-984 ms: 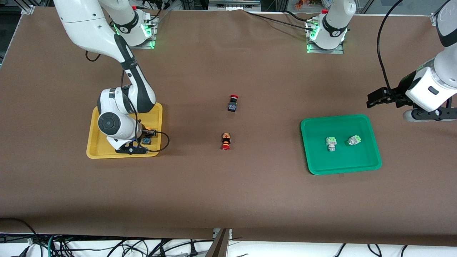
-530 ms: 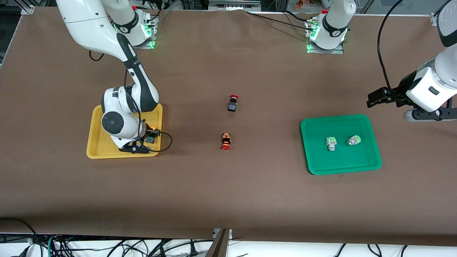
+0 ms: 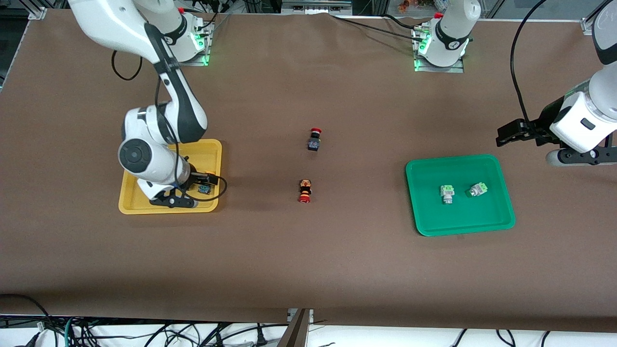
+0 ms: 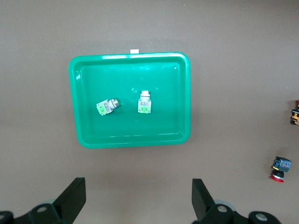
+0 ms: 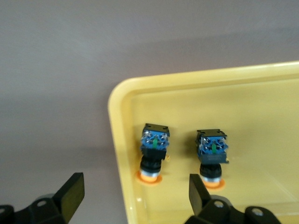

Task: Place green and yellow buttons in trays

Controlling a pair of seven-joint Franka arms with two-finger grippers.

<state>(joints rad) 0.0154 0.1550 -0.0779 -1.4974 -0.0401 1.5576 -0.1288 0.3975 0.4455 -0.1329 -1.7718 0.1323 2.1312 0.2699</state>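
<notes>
Two orange-yellow capped buttons [image 5: 154,154] [image 5: 212,156] lie on their sides in a corner of the yellow tray [image 5: 122,100]. My right gripper [image 5: 135,198] hangs just above them, open and empty. In the front view it [image 3: 200,182] is over the yellow tray [image 3: 130,205], partly hiding one button [image 3: 205,189]. Two pale green buttons [image 3: 448,193] [image 3: 477,190] lie in the green tray [image 3: 458,226]. My left gripper [image 3: 505,135] waits open and empty above the table beside the green tray. Its wrist view shows the tray [image 4: 131,140] and both green buttons [image 4: 107,106] [image 4: 145,102] past the gripper [image 4: 138,203].
Two red-capped black switches [image 3: 315,140] [image 3: 304,191] lie on the brown table midway between the trays. They also show at the edge of the left wrist view [image 4: 280,167] [image 4: 295,114]. The right arm's elbow and cable hang over the yellow tray.
My right gripper has risen a little over the yellow tray and drifted toward the right arm's end of the table, leaving the button in the tray. The left arm has not moved.
</notes>
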